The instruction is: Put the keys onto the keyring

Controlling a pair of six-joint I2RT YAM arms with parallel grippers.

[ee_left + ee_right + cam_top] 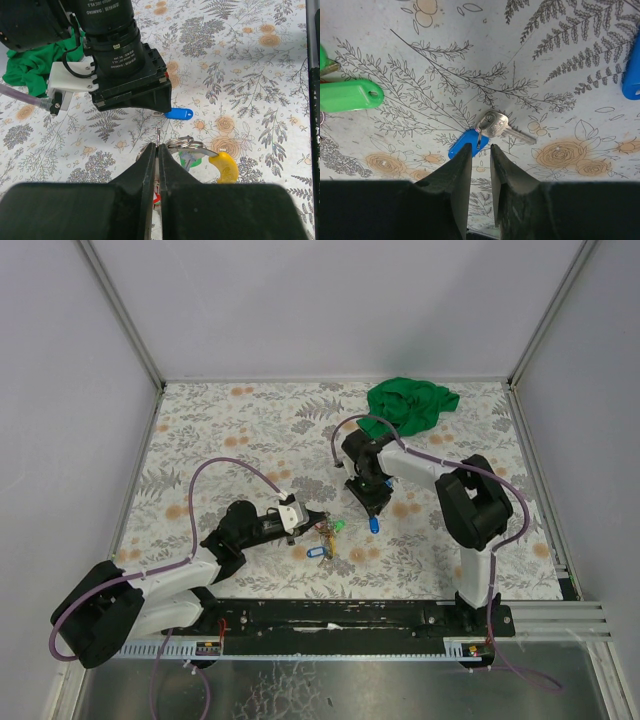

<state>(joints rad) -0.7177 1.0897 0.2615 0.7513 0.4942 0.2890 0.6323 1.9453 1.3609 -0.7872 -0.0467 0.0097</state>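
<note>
Currently the left gripper is pressing its two black fingers tight together, pinching the thin silvery wire keyring, whose loops are curling out just to the right of the fingertips. Hanging off those loops, a yellow plastic-headed key is dangling in the air beside the ring, and a scrap of red is showing low down in the seam between the fingers, too hidden to identify. Further out, the right gripper is hovering low over the table with its fingers standing slightly apart, a narrow strip of tabletop showing through the gap. Just ahead of its tips, a blue plastic-headed key is lying flat, its silver blade pointing away to the right and its small ring sitting at the mouth of the gap; I cannot tell whether the fingers are touching it. A green plastic-headed key is lying off to the left and a second blue head is peeking in at the right edge. The loose keys are resting on the floral-printed tabletop, with a crumpled green cloth lying well apart near the far edge.
</note>
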